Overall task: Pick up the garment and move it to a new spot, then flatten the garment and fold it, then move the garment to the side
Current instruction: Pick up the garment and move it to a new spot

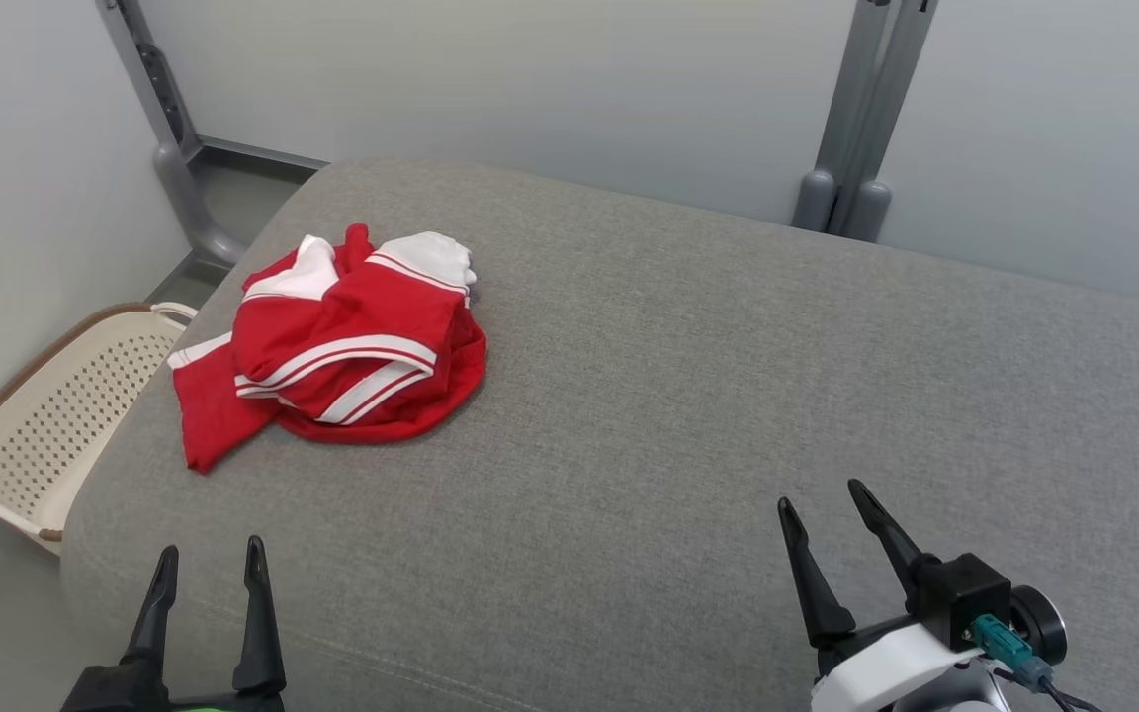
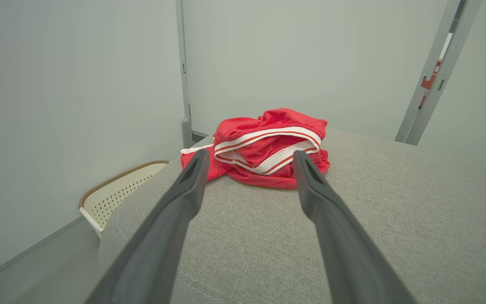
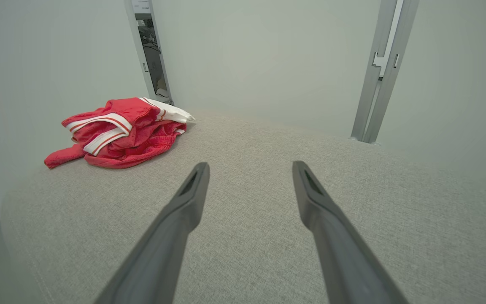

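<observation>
A crumpled red garment point(image 1: 337, 351) with white stripes lies bunched on the grey cushioned surface point(image 1: 688, 376), toward its far left. The left wrist view has the garment point(image 2: 268, 147) straight ahead, beyond the fingertips. In the right wrist view the garment point(image 3: 120, 131) sits far off to the upper left. My left gripper point(image 1: 211, 562) is open near the surface's front left edge, well short of the cloth, with nothing between its fingers. Near the front right, my right gripper point(image 1: 822, 499) is open and empty too.
A cream perforated basket point(image 1: 45, 425) with a brown rim stands on the floor left of the surface. Grey metal posts point(image 1: 851, 119) rise behind it against pale walls. The surface's middle and right are bare fabric.
</observation>
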### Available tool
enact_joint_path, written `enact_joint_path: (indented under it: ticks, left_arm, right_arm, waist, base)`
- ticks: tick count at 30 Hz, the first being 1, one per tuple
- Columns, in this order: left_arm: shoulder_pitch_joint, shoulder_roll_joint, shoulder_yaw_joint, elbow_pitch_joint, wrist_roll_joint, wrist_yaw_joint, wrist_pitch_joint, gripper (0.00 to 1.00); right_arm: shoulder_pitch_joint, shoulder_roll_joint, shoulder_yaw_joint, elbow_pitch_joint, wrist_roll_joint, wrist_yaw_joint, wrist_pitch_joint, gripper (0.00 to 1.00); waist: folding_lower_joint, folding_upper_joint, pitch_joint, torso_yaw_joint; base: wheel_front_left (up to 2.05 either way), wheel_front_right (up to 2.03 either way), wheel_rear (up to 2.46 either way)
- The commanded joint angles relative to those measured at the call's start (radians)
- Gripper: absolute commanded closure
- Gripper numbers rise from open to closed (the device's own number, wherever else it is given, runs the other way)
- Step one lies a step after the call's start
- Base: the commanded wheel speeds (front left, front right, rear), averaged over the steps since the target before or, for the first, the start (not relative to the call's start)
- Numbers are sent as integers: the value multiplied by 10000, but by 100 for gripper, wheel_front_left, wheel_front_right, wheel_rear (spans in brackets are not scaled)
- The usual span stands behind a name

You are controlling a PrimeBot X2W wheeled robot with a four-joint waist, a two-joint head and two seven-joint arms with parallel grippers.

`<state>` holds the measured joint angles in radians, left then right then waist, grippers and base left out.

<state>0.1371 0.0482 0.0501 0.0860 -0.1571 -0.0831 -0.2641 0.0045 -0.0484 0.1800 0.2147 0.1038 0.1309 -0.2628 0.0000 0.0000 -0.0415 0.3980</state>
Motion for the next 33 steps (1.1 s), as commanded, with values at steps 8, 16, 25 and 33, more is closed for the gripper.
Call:
enact_joint_path:
  ticks: [8,16,25,33]
  left_arm:
    - [141,39,22,-175,166,31,-6,0]
    - [-917,39,-226,36,490,-127,-6,0]
    - [-4742,922,-296,2980,55,-408,286,0]
    - [-8540,1392,-1079,5316,-1732,-481,2630,0]
  right_arm:
    - [114,-37,22,-8,-168,-3,-30,0]
    - [-270,-35,-266,-110,-739,-4,-30,0]
    - [-1026,-174,-1092,-341,-1692,-6,-30,0]
    - [-1805,-928,-1523,-805,-2092,-8,-30,0]
  waist:
    - [0,0,11,675]
    - [0,0,894,729]
    - [0,0,2667,584]
    - [0,0,4035,399]
  base:
    - [0,0,0]
    - [0,0,0]
    - [0,0,0]
    - [0,0,0]
